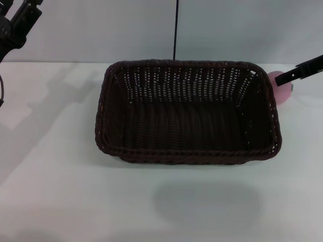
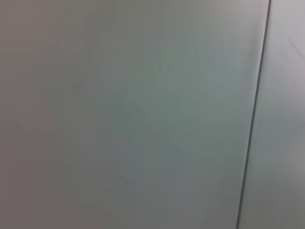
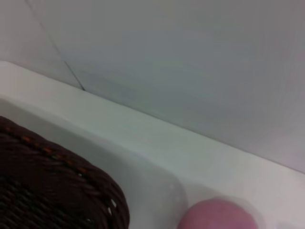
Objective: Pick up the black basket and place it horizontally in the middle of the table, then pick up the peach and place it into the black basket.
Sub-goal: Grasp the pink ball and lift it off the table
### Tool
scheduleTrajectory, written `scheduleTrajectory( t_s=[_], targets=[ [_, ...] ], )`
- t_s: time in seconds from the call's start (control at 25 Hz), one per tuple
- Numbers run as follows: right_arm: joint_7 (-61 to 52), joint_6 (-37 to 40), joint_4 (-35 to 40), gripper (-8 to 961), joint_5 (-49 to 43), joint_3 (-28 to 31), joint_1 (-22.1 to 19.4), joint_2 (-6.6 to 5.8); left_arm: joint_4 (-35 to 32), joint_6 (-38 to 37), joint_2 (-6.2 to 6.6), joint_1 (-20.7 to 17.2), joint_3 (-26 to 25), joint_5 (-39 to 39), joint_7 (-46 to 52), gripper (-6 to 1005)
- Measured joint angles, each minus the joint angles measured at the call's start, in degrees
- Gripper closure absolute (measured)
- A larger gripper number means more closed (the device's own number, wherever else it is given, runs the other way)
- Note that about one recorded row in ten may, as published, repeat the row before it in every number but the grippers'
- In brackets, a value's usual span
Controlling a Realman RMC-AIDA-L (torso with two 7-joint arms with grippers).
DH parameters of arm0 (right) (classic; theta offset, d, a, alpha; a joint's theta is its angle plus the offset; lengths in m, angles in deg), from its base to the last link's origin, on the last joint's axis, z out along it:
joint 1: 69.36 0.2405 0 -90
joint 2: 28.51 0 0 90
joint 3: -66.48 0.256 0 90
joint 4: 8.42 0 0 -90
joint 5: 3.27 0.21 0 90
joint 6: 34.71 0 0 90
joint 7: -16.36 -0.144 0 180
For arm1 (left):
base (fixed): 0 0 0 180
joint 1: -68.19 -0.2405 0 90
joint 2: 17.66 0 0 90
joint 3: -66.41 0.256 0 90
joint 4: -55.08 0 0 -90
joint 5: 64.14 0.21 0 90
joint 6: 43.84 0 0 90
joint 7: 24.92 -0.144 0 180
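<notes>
The black basket (image 1: pixel 186 112) lies lengthwise across the middle of the white table (image 1: pixel 60 191), empty. Its rim corner shows in the right wrist view (image 3: pixel 57 191). The pink peach (image 1: pixel 280 88) sits on the table just beyond the basket's far right corner, and it shows in the right wrist view (image 3: pixel 217 215). My right gripper (image 1: pixel 303 70) reaches in from the right edge, at the peach and partly in front of it. My left gripper (image 1: pixel 20 25) is raised at the far left, away from the basket.
A pale wall stands behind the table's far edge. A thin dark seam runs down the wall behind the basket and shows in the left wrist view (image 2: pixel 255 109). Bare tabletop lies in front of and left of the basket.
</notes>
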Motion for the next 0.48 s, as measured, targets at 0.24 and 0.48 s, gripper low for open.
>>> scheduleTrajectory(
  t_s=[0.24, 0.48],
  targets=[
    [0.4, -3.6, -3.7, 277, -0.2, -1.0, 0.0, 0.57, 0.1, 0.0, -0.03, -0.1, -0.1, 0.0, -0.1, 304],
    [0.4, -5.4, -4.8, 301, -0.2, -3.0, -0.1, 1.37, 0.1, -0.1, -0.04, -0.1, -0.1, 0.0, -0.1, 304]
  ],
)
